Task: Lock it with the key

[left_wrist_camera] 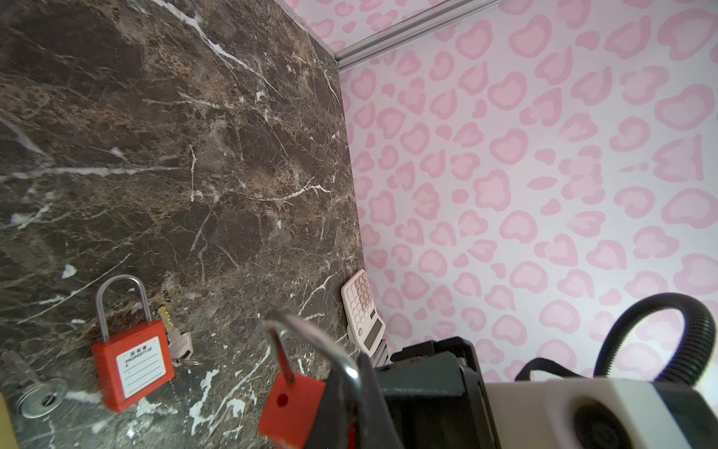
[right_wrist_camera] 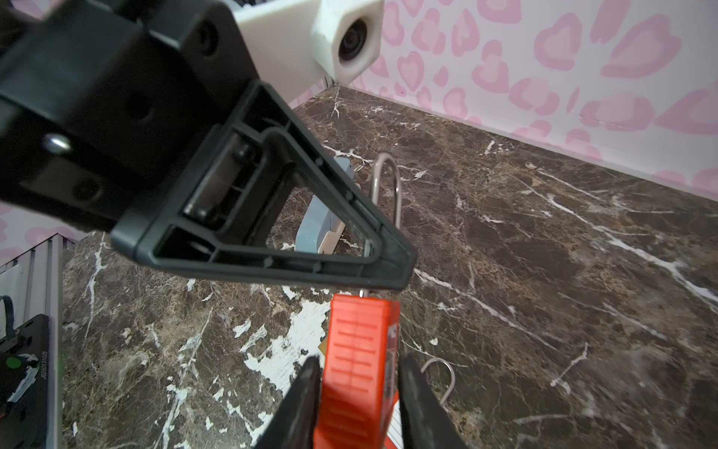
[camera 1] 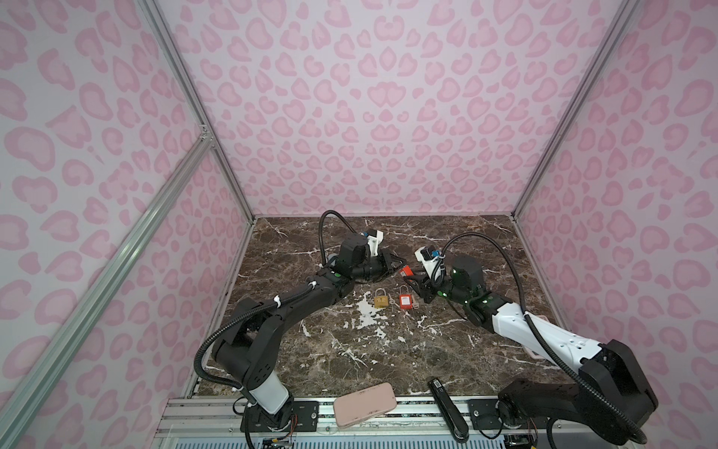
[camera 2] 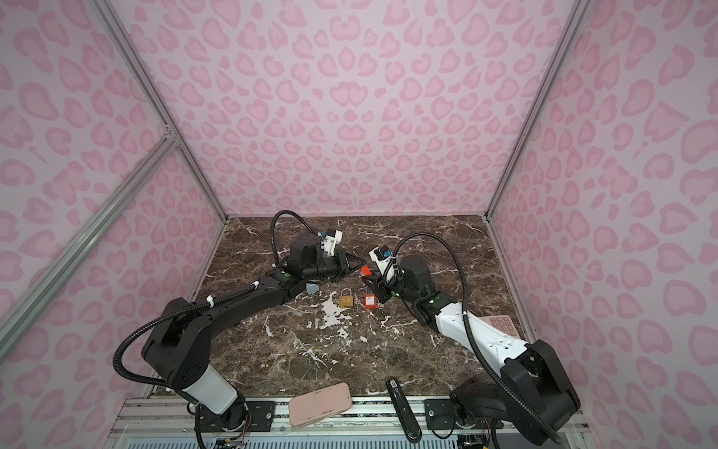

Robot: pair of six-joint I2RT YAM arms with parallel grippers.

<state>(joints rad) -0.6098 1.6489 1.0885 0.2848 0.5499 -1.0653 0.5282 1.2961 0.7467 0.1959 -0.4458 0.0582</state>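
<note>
The left gripper (camera 1: 398,268) is fully closed on the steel shackle (left_wrist_camera: 347,369) of a red padlock (right_wrist_camera: 359,330) and holds it in the air above the middle of the table (camera 1: 349,357), toward its far edge. The right gripper (right_wrist_camera: 360,361) meets it from the other side, its jaws partly open astride the red body, one finger on each flank. Whether the pads press yet, I cannot tell. The lock looks compact, rigid and fairly heavy for its size. The round, polished shackle is likely slippery, so the body could swing or twist in a grip there. The plastic body, ribbed along its narrow face, is the surer place to hold, provided the keyhole end stays uncovered. In the left wrist view one shackle hole seems empty, so the lock is probably open. Below, on the middle of the surface, lie a second red padlock (left_wrist_camera: 134,369) with a small key (left_wrist_camera: 178,344) touching it, a brass padlock (camera 1: 381,301) just beside, and a flat silver key (left_wrist_camera: 37,392). A key lying flat is thin and awkward to lift; its broad head is the part to pinch.
</note>
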